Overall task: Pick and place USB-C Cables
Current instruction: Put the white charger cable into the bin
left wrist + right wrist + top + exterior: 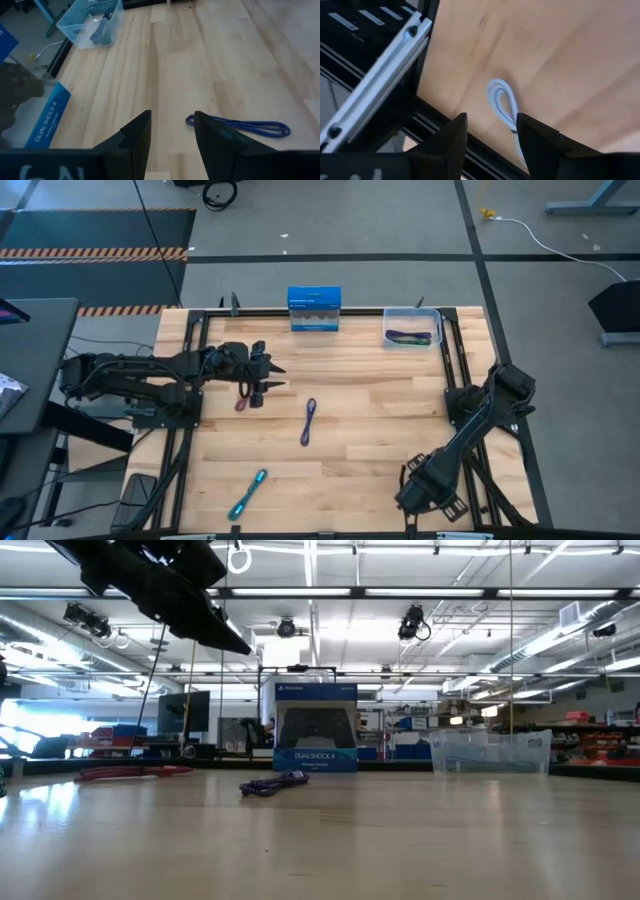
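My left gripper (273, 377) is open and empty, raised above the table's left-centre (172, 117). The magenta cable (241, 402) lies flat just beneath and beside it (135, 772). A purple cable (309, 421) lies in mid-table, ahead of the left fingers (240, 125). The teal cable (247, 494) rests near the near edge. Another purple cable and the green one lie in the clear tray (412, 328). My right gripper (491, 120) is open over the white-grey cable (502, 102), which lies by the table's near right edge and touches neither finger.
The blue box (314, 309) stands upright at the far edge, left of the clear tray (92, 22). Black frame rails (455, 370) run along the table's sides. Bare wood spreads between the cables. The right arm (470, 430) stretches along the right side.
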